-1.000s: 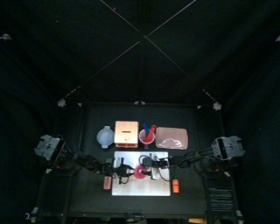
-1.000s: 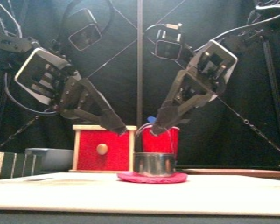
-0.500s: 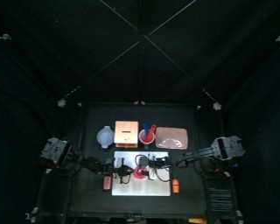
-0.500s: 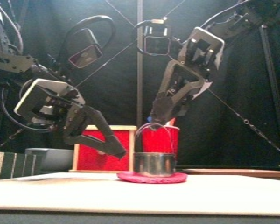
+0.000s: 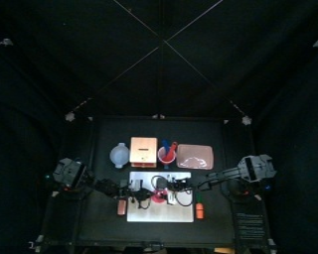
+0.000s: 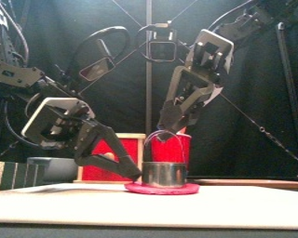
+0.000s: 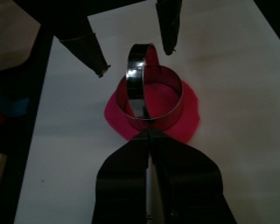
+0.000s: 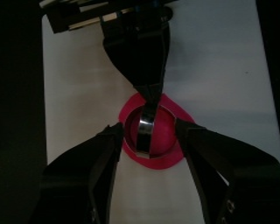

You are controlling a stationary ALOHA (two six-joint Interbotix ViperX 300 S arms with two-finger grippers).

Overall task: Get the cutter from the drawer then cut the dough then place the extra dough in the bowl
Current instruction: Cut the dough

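While atop dough (image 6: 163, 189), cutter (image 6: 164, 173) upright.

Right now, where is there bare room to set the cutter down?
The white board is bare in front of the dough and in a strip behind it. Crowded: left and right of the dough, where the left gripper and right gripper flank the cutter, and behind the board, the row of bowl, wooden box, red cup, pink tray.

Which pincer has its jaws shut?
The left pincer: its jaws meet at the pink dough's edge, while the right pincer has jaws wide apart on either side of the metal cutter.
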